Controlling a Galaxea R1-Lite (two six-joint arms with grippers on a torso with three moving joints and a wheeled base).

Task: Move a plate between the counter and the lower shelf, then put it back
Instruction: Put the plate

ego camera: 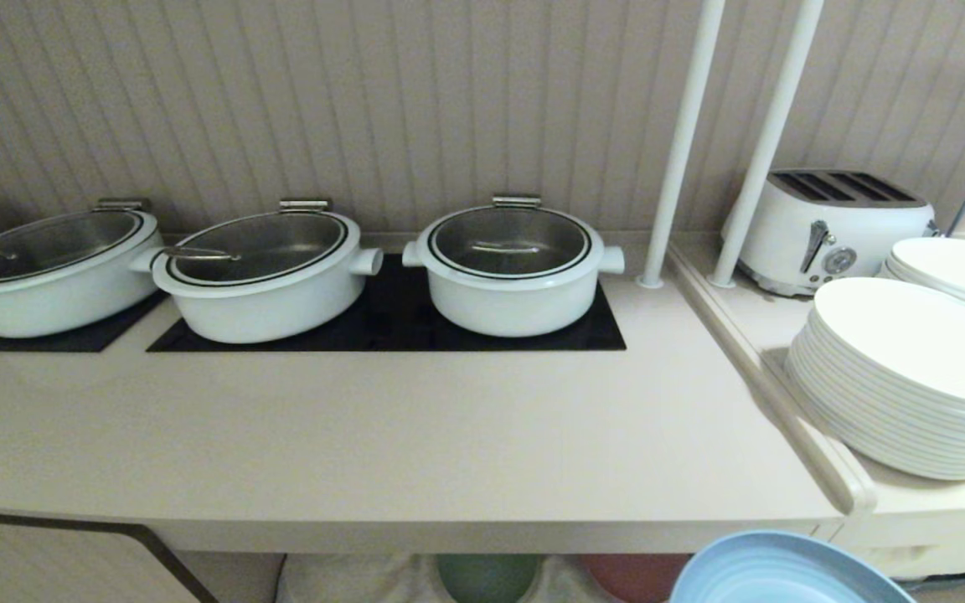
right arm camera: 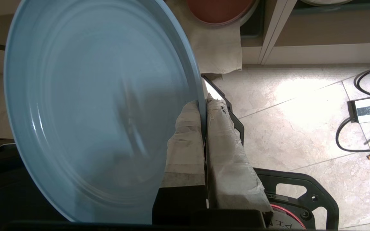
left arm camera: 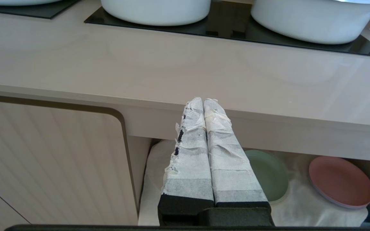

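The light-blue plate (right arm camera: pixel 95 109) hangs in the air in front of the counter (ego camera: pixel 382 435), gripped by its rim. My right gripper (right arm camera: pixel 203 104) is shut on that rim, one taped finger on each side. In the head view only the plate's upper part (ego camera: pixel 784 574) shows, at the bottom right below the counter's front edge. The lower shelf (left arm camera: pixel 303 205) with its white cloth lies under the counter. My left gripper (left arm camera: pixel 203 100) is shut and empty, held in front of the counter's edge above the shelf's left part.
A green plate (left arm camera: pixel 268 173) and a pink plate (left arm camera: pixel 340 181) lie on the shelf cloth. Four white pots (ego camera: pixel 512 268) stand on black cooktop panels at the back. Stacked white plates (ego camera: pixel 901 377) and a toaster (ego camera: pixel 826 230) fill the side surface. Cables (right arm camera: pixel 368 128) lie on the tiled floor.
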